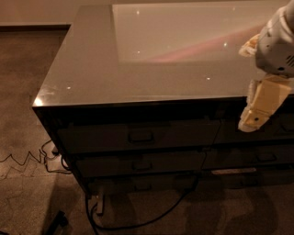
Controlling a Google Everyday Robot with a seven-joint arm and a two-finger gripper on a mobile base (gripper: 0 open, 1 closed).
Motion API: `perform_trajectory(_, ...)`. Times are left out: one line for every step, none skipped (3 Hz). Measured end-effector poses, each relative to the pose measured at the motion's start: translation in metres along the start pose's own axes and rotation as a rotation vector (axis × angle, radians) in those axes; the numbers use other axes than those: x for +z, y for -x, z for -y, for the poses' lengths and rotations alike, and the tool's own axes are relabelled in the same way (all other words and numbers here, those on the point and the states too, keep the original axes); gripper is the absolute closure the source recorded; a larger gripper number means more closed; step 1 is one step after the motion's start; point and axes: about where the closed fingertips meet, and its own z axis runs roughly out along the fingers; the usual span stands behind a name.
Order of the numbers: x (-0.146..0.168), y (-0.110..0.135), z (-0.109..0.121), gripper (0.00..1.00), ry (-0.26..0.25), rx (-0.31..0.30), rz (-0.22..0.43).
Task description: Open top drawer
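This looks like an office or lab room rather than a home: short brown carpet (pixel 23 73) runs up to a plain wall (pixel 32 11) with a dark baseboard (pixel 32 27), and on it stands a wide cabinet (pixel 87 73) with a glossy grey top and columns of dark drawers, the top drawer (pixel 101 137) closed. Loose black cables (pixel 151 220) trail over the floor from under it. The robot's gripper (pixel 256 114) hangs at the right, in front of the cabinet's front edge.
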Motion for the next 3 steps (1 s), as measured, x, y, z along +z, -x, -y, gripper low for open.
perform_trajectory(0.000,0.000,0.000,0.00,0.000,0.000,0.000)
perform_trajectory(0.011,0.000,-0.003,0.00,0.009,0.004,-0.003)
perform_trajectory(0.057,0.004,-0.016,0.00,0.086,0.017,0.042)
